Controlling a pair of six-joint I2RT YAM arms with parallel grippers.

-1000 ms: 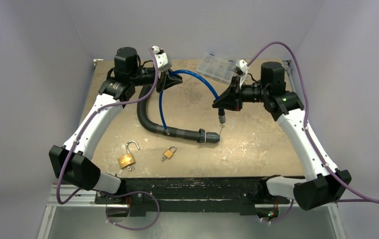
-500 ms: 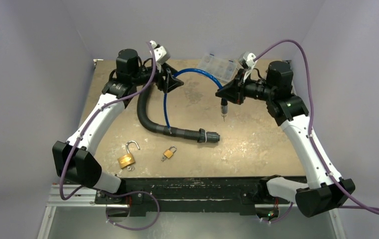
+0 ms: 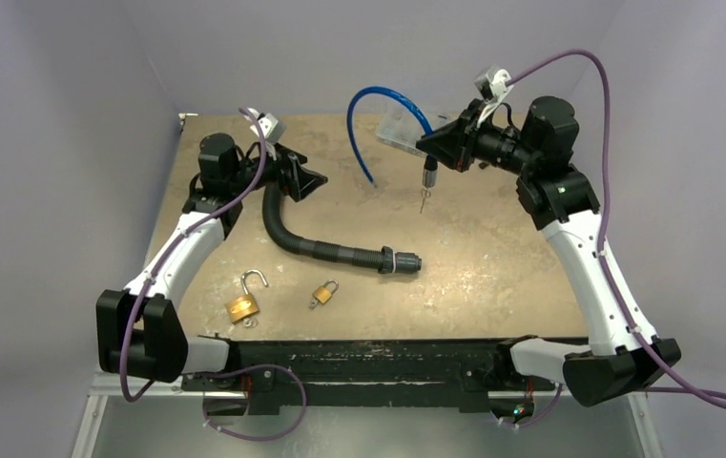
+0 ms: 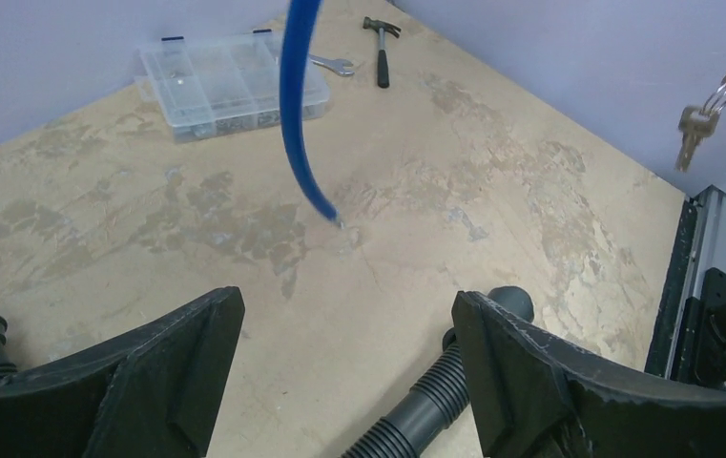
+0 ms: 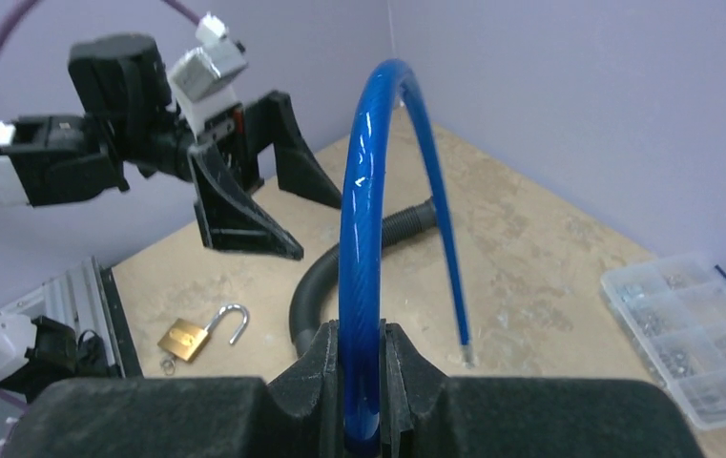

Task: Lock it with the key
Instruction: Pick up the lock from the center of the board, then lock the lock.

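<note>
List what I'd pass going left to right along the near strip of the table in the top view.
open padlock → small padlock → hose end fitting

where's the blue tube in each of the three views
top external: the blue tube arches over the far middle of the table, beside the right arm's wrist.
left wrist: it comes down from the top edge, left of centre.
right wrist: centre, rising from between the right fingers, then curving down to the right.
shared landmark: the clear parts box just beyond the tube.
</note>
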